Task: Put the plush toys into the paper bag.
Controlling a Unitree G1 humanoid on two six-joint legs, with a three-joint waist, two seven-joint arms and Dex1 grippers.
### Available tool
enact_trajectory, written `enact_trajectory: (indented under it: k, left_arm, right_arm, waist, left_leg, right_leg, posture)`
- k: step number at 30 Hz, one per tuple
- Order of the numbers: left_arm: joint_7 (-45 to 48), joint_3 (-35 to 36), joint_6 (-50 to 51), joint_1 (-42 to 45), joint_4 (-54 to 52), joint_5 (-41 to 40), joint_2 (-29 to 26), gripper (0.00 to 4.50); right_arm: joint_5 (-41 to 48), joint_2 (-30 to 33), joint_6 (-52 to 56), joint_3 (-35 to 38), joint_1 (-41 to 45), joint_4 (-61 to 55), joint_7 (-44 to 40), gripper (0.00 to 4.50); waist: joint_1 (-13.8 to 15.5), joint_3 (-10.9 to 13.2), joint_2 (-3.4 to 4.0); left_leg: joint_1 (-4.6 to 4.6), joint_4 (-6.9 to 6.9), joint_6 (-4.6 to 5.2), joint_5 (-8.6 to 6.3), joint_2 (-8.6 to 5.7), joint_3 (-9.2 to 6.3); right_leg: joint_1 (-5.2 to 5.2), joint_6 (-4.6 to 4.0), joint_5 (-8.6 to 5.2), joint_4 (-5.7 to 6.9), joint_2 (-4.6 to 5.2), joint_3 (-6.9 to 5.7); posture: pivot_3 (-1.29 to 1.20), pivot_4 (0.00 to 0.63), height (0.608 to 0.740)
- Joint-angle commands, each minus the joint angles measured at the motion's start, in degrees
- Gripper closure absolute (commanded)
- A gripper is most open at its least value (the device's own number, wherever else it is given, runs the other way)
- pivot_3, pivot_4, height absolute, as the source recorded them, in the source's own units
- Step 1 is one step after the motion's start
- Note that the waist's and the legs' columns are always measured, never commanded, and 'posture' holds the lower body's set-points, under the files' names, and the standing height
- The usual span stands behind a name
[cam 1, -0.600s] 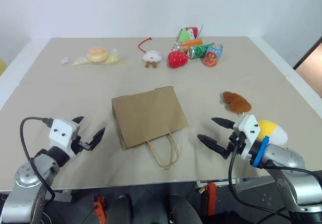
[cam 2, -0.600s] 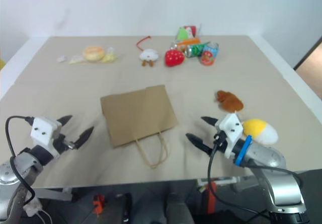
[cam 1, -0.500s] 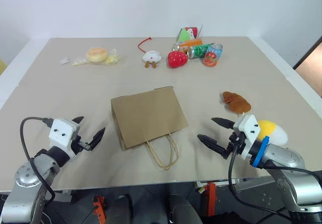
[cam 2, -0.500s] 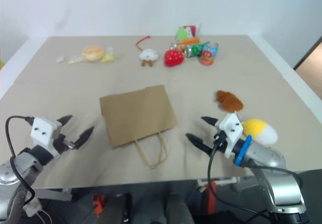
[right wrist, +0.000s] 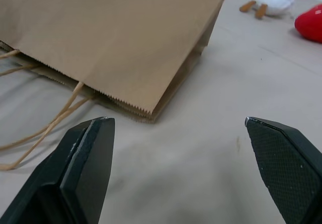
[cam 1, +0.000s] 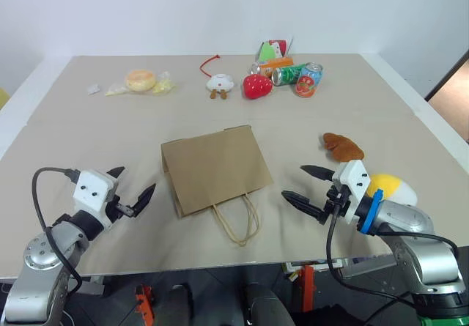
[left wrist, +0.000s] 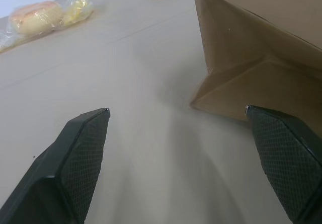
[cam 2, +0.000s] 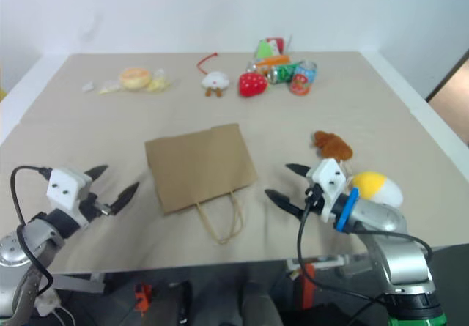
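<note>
Table point(cam 1: 88, 132): flat, beige, everything within reach sits on the near half.

Bag point(cam 1: 215, 168): lying flat at centre, folded shut, handles point(cam 1: 238, 223) and mouth toward the near edge, base toward the far side. Thin kraft paper, so I'd expect it light, creasy and prone to sliding when nudged. Nothing goes in until the mouth is opened; best hold is probably the top layer at the mouth edge or one cord loop, with the other gripper pinning or spreading the lower layer. A pinch on the flat panel would likely just skid.

Yellow toy point(cam 1: 393, 188): near right, partly hidden behind the right arm. Egg-shaped, soft, light by the look of it. Squeeze across the short axis at the middle; a grip near an end may let it pop out.

Brown toy point(cam 1: 342, 146): right of the bag, just beyond the yellow one. Lumpy, soft, low profile. Take the thickest lump from above; I can't make out a cord from here.

Left gripper point(cam 1: 130, 193): near left of the bag, jaws wide apart, empty; its own camera shows the bag's corner just ahead.

Right gripper point(cam 1: 308, 187): near right of the bag, jaws wide apart, empty, aimed at the bag side, both toys behind it.
</note>
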State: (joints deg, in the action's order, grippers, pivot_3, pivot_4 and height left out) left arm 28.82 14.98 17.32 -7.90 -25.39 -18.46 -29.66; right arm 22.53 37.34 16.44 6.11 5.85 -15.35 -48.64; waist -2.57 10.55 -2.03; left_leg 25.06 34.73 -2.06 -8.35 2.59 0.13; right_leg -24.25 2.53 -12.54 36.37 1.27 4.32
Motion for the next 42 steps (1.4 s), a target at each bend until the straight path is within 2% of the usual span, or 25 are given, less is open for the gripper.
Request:
enact_trajectory:
  k: [1, 6, 10, 14, 19, 25, 29, 33, 42]
  left_arm:
    - [-0.04, 0.61, -1.43, 0.91, -0.51, 0.28, -0.23, 0.06]
    - [0.28, -0.01, -1.52, 1.51, -0.61, 0.7, -0.31, 0.06]
    - [0.59, -1.32, -1.91, 1.81, -1.7, 1.85, -0.85, 0.06]
    - [1.43, -1.2, -1.99, 4.19, -6.19, 2.62, -3.39, 0.06]
    - [7.87, -3.24, -3.45, 9.73, -8.97, 2.51, -10.31, 0.06]
    - [20.61, -15.47, -8.15, 13.47, -8.36, 4.78, -16.72, 0.06]
    - [26.85, -20.11, -11.89, 15.43, -5.74, 6.03, -18.73, 0.06]
    - [30.71, -24.58, -16.83, 19.22, -0.87, 8.89, -18.01, 0.06]
    - [30.49, -32.33, -22.32, 30.02, 10.54, 13.54, -8.33, 0.06]
  right_arm:
    - [1.48, 0.81, -0.81, -1.19, 4.72, 1.08, -3.92, 0.0]
    - [5.01, 0.86, 1.07, -5.28, 14.76, 4.92, -13.37, 0.0]
    - [5.58, 2.07, -0.07, -9.73, 19.8, 7.89, -23.99, 0.0]
    - [5.92, 1.88, -0.61, -11.29, 23.32, 11.0, -29.88, 0.0]
    - [7.15, 1.62, 2.38, -11.52, 25.76, 12.92, -32.43, 0.0]
    - [5.37, 0.97, 0.39, -11.71, 25.45, 13.54, -32.29, 0.0]
    - [4.69, 0.71, -0.53, -11.45, 24.91, 13.7, -31.29, 0.0]
    - [3.81, 1.04, -1.68, -11.07, 24.02, 13.65, -30.35, 0.0]
    - [3.62, 1.67, -1.0, -8.94, 20.63, 10.2, -25.93, 0.0]
  waist:
    - [-0.11, 0.01, 0.01]
    - [-0.15, 0.0, 0.01]
    - [0.02, 0.0, -0.01]
    - [0.03, 0.01, -0.02]
    - [0.01, 0.0, -0.02]
    - [0.01, 0.01, -0.01]
    - [-0.03, 0.01, 0.0]
    - [0.0, 0.01, 0.0]
    - [0.13, 0.0, 0.02]
  left_leg:
    - [-0.01, 0.01, 0.0, 0.0, 0.0, 0.0]
    - [-0.04, 0.08, 0.03, 0.03, 0.06, 0.03]
    - [-0.03, 0.08, 0.05, 0.04, 0.06, -0.03]
    - [0.03, 0.08, 0.04, 0.03, 0.03, -0.04]
    - [-0.02, 0.08, 0.03, 0.03, 0.04, -0.07]
    - [-0.04, 0.09, 0.03, 0.04, 0.03, -0.03]
    - [-0.04, 0.08, 0.03, 0.04, 0.05, -0.02]
    - [-0.09, 0.11, 0.04, 0.04, 0.07, -0.03]
    - [-0.02, 0.35, 0.04, 0.05, 0.02, -0.04]
  right_leg:
    - [0.0, 0.0, 0.0, 0.02, 0.0, 0.0]
    - [-0.01, -0.01, 0.06, 0.07, -0.07, 0.0]
    - [0.02, -0.05, 0.1, 0.14, -0.11, -0.01]
    - [0.01, -0.08, 0.12, 0.16, -0.09, 0.0]
    - [-0.01, -0.07, 0.13, 0.26, -0.11, -0.02]
    - [-0.05, -0.09, 0.12, 0.38, -0.11, -0.01]
    - [-0.12, -0.12, 0.1, 0.46, -0.11, -0.01]
    - [-0.13, -0.16, 0.07, 0.6, -0.13, -0.01]
    - [-0.07, -0.13, 0.08, 0.67, -0.14, 0.0]
  posture:
    - [0.0, 0.15, 0.74]
    - [0.0, 0.15, 0.74]
    - [0.0, 0.15, 0.74]
    - [0.0, 0.15, 0.74]
    - [0.0, 0.15, 0.74]
    - [0.0, 0.15, 0.74]
    - [0.0, 0.15, 0.74]
    - [0.0, 0.15, 0.74]
    - [0.0, 0.15, 0.74]
